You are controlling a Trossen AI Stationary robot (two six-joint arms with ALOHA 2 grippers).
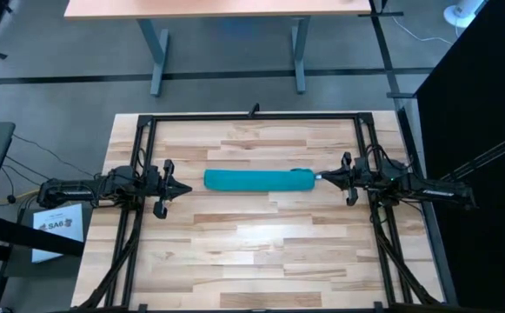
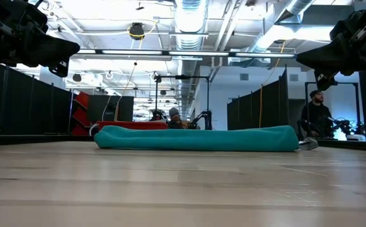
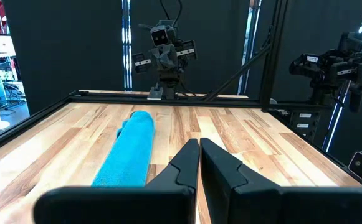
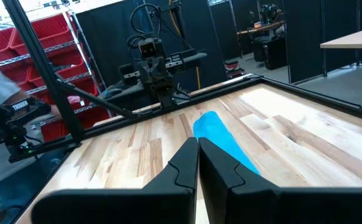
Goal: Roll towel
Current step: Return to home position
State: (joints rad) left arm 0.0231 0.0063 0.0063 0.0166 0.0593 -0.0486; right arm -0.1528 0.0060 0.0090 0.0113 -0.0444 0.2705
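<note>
The teal towel [image 1: 258, 181] lies on the wooden table as a long roll, running left to right across the middle; it also shows in the low view [image 2: 195, 139]. My left gripper [image 1: 188, 188] is shut and hovers just off the roll's left end, with the towel [image 3: 131, 149] ahead of its fingertips [image 3: 199, 144]. My right gripper [image 1: 322, 176] is shut close to the roll's right end, the towel [image 4: 221, 140] lying ahead of it. In the low view both arms sit high above the tabletop, and neither touches the towel.
A black metal frame [image 1: 252, 116] runs around the tabletop. Bare wood [image 1: 261, 252] stretches between the roll and the near edge. A desk [image 1: 226, 9] stands beyond the far edge, and a person [image 2: 315, 113] is in the room behind.
</note>
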